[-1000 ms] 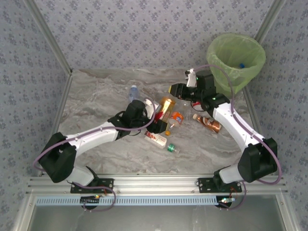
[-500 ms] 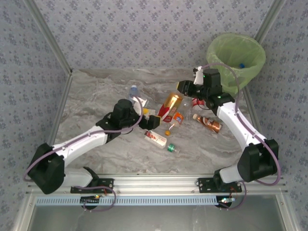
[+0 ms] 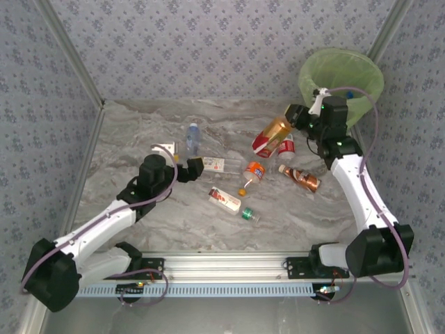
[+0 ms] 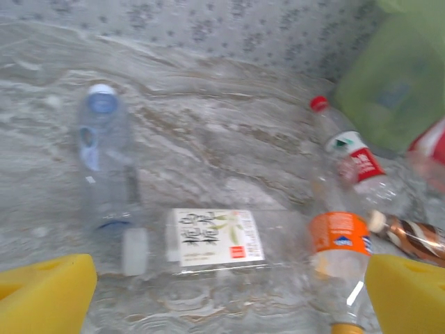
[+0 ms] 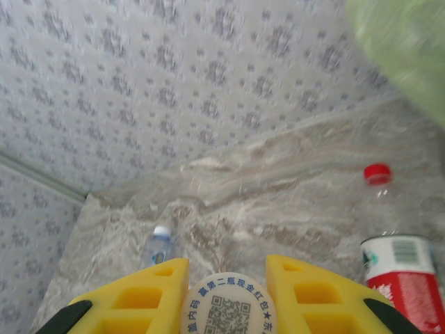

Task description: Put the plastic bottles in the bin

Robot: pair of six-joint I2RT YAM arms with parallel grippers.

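At the far right of the table [image 3: 139, 139], just beside the green-lined bin [image 3: 361, 90]: right gripper [image 3: 297, 117] clenched on a gold-and-red bottle [image 3: 271, 137], held tilted, clear of the marble. Left of centre: left gripper [image 3: 192, 169] spread wide, empty, just short of a clear white-labelled bottle [image 3: 215, 165] lying flat. Scattered nearby: blue-capped bottle [image 3: 192, 133], orange-labelled bottle [image 3: 255, 171], coppery brown bottle [image 3: 301, 178].
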